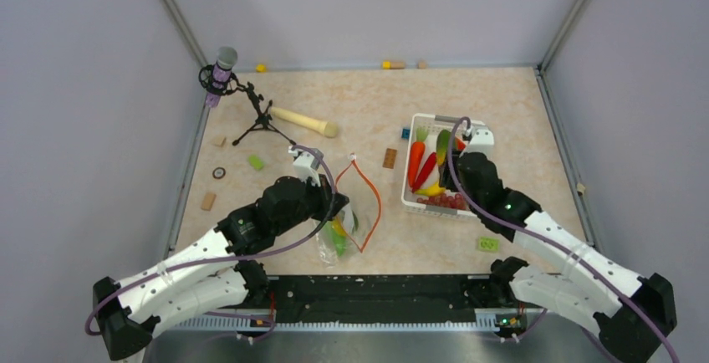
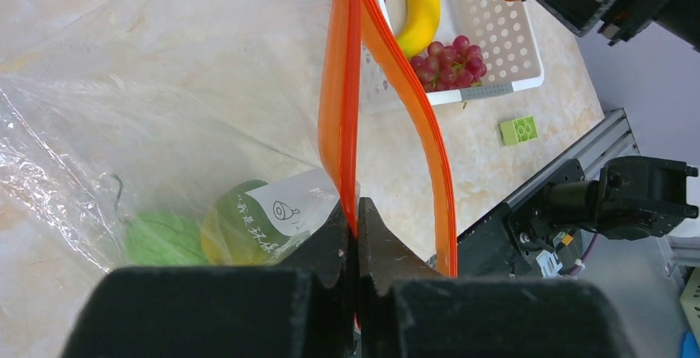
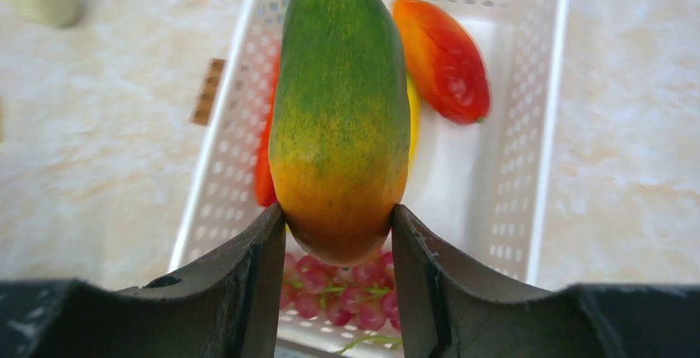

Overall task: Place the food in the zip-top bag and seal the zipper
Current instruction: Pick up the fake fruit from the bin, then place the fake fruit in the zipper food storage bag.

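Note:
The clear zip-top bag (image 1: 339,233) lies near the table's front middle, its mouth gaping toward the basket. Its orange-red zipper (image 1: 374,200) loops open. My left gripper (image 1: 328,204) is shut on one zipper lip (image 2: 340,110); the other lip (image 2: 421,119) hangs free. Green and yellow food (image 2: 223,230) lies inside the bag. My right gripper (image 1: 449,162) is shut on an orange-green mango-like piece (image 3: 340,110) and holds it over the white basket (image 1: 414,204). In the basket lie a carrot (image 1: 415,161), a red pepper (image 3: 442,57), a banana (image 2: 419,3) and red grapes (image 2: 446,61).
A wooden stick (image 1: 303,120) and a microphone on a small tripod (image 1: 221,74) stand at the back left. Small flat blocks lie about: green (image 1: 255,161), brown (image 1: 390,157), green (image 1: 487,244) near the front right. Grey walls close in the table.

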Robot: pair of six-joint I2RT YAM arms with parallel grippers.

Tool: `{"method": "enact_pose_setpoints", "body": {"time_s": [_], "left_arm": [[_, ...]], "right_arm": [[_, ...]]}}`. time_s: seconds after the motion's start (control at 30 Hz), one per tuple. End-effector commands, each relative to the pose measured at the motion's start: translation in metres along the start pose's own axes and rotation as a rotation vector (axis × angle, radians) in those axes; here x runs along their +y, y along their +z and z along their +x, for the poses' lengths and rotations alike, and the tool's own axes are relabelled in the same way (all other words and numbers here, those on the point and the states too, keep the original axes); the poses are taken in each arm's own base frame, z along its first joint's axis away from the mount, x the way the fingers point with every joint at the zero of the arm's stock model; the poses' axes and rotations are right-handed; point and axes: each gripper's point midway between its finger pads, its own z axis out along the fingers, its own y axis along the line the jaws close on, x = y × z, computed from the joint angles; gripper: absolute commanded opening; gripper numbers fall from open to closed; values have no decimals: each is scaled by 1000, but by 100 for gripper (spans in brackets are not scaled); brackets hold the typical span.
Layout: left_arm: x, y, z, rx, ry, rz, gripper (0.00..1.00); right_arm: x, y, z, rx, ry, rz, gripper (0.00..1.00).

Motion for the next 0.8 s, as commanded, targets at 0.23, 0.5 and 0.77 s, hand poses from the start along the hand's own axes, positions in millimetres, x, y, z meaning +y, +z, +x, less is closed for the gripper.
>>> {"method": "enact_pose_setpoints", "body": {"time_s": [0.23,0.5,0.77], "left_arm": [[-13,0,-12,-43,-11,53,0],[-12,1,-11,-40,-9,47,0],[-12,2,-11,-37,-7,45,0]], "right_arm": [[97,-76,-46,-186,37,-709,20],[146,-127,-39,-146,-5,-1117,21],[166,-134,-14,1,-14,-1272,21]]}}
